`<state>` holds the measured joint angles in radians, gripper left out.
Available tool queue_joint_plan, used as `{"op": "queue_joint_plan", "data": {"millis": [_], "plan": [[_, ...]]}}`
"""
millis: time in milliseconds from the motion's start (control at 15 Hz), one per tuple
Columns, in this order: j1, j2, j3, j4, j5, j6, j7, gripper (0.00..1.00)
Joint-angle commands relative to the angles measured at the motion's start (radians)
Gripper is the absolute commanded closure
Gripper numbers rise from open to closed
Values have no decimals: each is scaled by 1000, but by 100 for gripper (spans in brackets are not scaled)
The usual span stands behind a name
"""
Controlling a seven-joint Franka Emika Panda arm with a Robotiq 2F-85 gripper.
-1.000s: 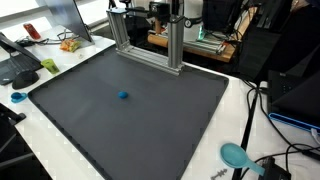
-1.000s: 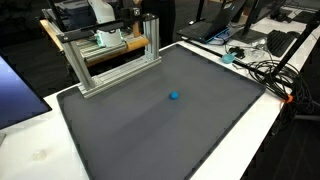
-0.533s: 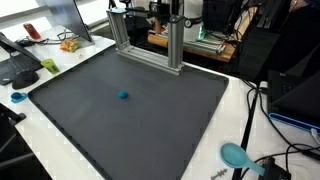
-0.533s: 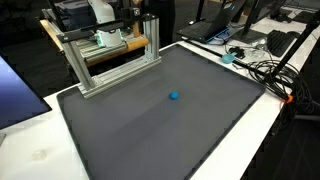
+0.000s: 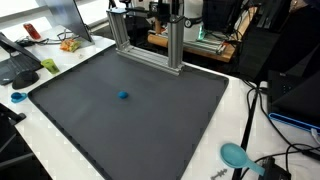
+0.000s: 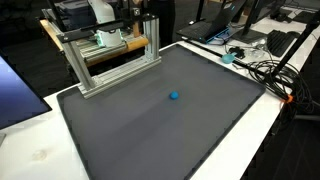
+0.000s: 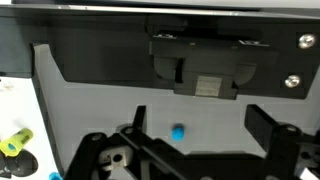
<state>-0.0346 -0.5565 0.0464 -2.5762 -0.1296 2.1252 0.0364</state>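
A small blue ball (image 5: 123, 96) lies alone near the middle of a dark grey rubber mat (image 5: 170, 130), and both exterior views show it well apart from everything else (image 6: 174, 96). In the wrist view the ball (image 7: 178, 131) appears between the two dark fingers of the end effector (image 7: 195, 113), a little to one side of centre. The jaws stand wide apart, holding nothing and touching nothing. The end effector seems to hang well above the mat, though its height is hard to judge, since the arm cannot be made out in either exterior view.

This looks like an approach stage, with no contact made. Reaching the ball would call for a straight descent with a slight sideways correction, keeping the fingers spread.

The mat covers a white counter (image 5: 236, 108). A silver aluminium frame (image 6: 110, 60) stands at the mat's far edge, and a teal scoop-like thing (image 5: 235, 155) lies off it near some cables.
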Motion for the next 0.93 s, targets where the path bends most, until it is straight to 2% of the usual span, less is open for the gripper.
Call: {"op": "queue_joint_plan", "data": {"millis": [0, 867], "plan": [[10, -43, -13, -58, 6, 34, 3, 0], [25, -76, -12, -114, 36, 6, 3, 0]]}}
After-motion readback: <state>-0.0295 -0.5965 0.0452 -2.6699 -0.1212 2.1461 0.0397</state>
